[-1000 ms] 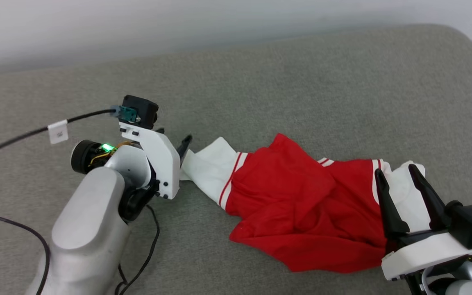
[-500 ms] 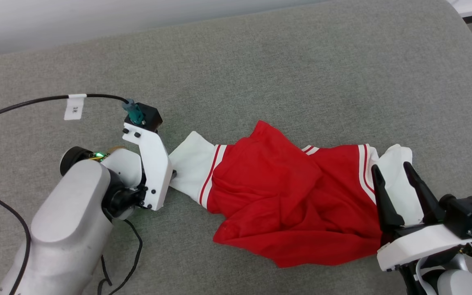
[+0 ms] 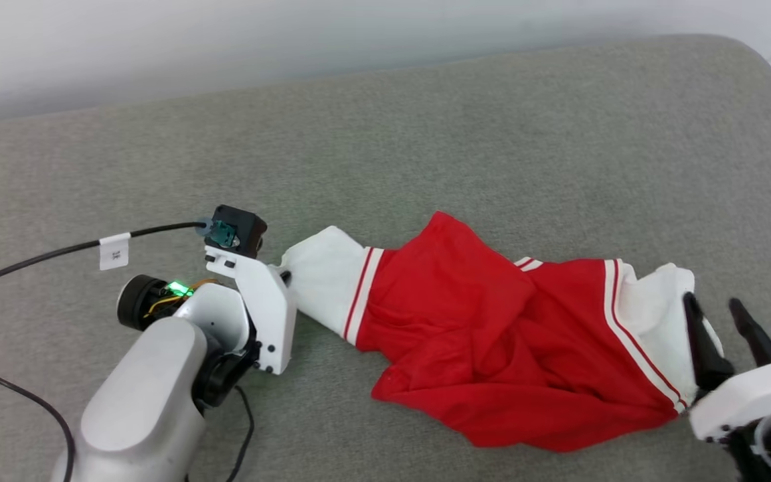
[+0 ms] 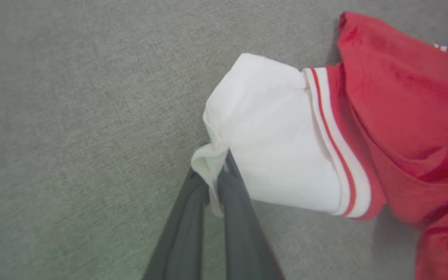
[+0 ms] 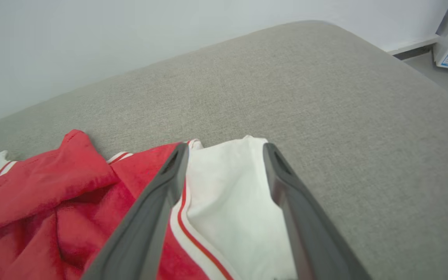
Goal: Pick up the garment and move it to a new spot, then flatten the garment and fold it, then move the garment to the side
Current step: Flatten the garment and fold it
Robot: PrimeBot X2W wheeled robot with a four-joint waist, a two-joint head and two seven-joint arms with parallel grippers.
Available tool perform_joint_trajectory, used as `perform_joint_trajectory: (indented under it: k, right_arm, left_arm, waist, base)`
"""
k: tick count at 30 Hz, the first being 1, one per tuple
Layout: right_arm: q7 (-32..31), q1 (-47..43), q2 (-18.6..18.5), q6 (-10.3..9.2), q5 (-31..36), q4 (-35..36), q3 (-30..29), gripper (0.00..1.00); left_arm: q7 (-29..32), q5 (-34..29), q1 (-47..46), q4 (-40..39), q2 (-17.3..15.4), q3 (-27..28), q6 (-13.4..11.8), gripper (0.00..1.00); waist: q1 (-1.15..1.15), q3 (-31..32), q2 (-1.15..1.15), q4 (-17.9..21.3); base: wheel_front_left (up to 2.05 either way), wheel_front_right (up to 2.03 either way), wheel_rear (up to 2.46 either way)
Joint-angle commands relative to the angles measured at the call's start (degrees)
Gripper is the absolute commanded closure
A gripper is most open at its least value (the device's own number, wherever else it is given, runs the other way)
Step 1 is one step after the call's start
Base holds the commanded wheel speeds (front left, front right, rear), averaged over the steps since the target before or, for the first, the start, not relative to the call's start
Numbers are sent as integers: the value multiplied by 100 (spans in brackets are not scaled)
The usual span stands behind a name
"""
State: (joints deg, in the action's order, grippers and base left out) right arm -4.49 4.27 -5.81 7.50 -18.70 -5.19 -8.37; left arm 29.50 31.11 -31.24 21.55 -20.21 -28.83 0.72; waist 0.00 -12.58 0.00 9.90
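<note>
Currently left pincer sits clamped on only a thin corner of one white sleeve of the crumpled red jersey T-shirt lying on the grey upholstered pad, right pincer spread apart over the other sleeve, so any lift risks the fabric slipping free.
</note>
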Motion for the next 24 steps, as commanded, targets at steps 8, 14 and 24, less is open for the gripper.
perform_joint_trajectory:
  k: [8, 14, 24]
  right_arm:
    - [-1752, 708, -914, -2, -737, -1113, -499, 0]
    - [-2736, 1372, -1309, -2, -1128, -1613, -251, 0]
    - [-3808, 1562, -1120, 7, -1543, -2403, 323, 85]
  left_arm:
    - [-366, -203, 43, -941, 88, -42, -205, 100]
    - [-387, -315, -122, -1400, 108, -98, -269, 100]
    - [-446, -331, -163, -1553, 89, -129, -290, 100]
  waist:
    - [0, -111, 0, -481]
    - [0, -526, 0, -690]
    - [0, -788, 0, -787]
  base:
    - [0, 0, 0]
    - [0, 0, 0]
    - [0, 0, 0]
